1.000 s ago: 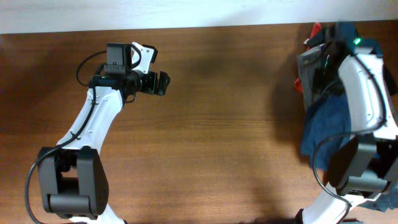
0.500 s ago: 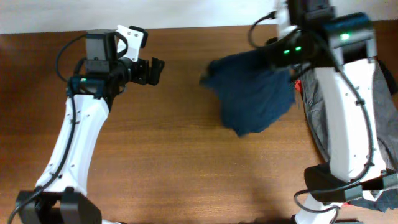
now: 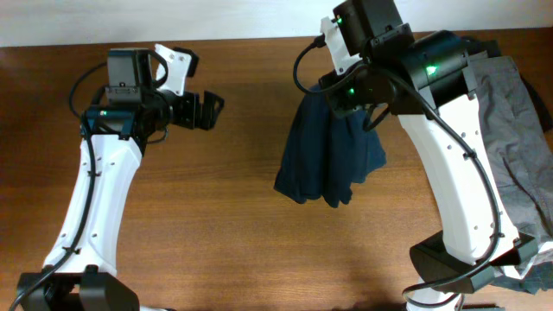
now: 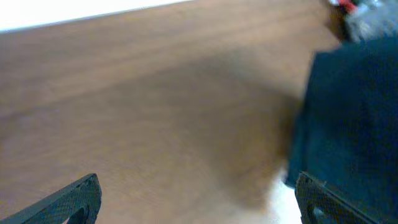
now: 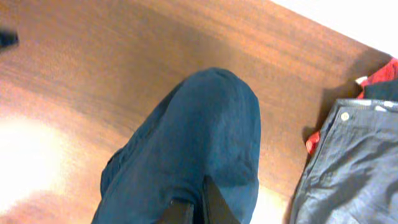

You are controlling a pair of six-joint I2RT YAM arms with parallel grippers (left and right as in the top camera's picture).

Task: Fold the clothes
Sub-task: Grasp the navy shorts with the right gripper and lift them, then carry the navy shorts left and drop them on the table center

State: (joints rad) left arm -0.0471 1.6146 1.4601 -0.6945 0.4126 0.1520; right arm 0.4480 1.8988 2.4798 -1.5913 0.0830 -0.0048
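1. The right end effector (image 5: 194, 208) is pinched shut on the dark blue shorts (image 3: 333, 155). The right wrist view shows both fingers buried in a fold of the cloth.
2. A second ago the shorts lay in the heap at the far right edge, under the right arm. Half a second ago they were in the air over the right half of the tabletop (image 3: 216, 225). Now they hang in a bunched, lengthwise drape right of centre, clear of the heap.
3. The grey trousers (image 3: 510, 121) and a red garment (image 5: 379, 71) stay behind on the right, apart from the shorts.
4. I cannot tell from these views whether the lower hem of the shorts touches the wood or hangs just above it.
5. The left end effector (image 3: 210, 111) is open and holds nothing. It has shifted only slightly and stays at the far left, pointing toward the shorts, which fill the right side of its wrist view.
6. For the task, the picking-out looks done, but no fold has been made. The shorts probably need to be laid down and spread flat first, likely with the left arm taking one edge.
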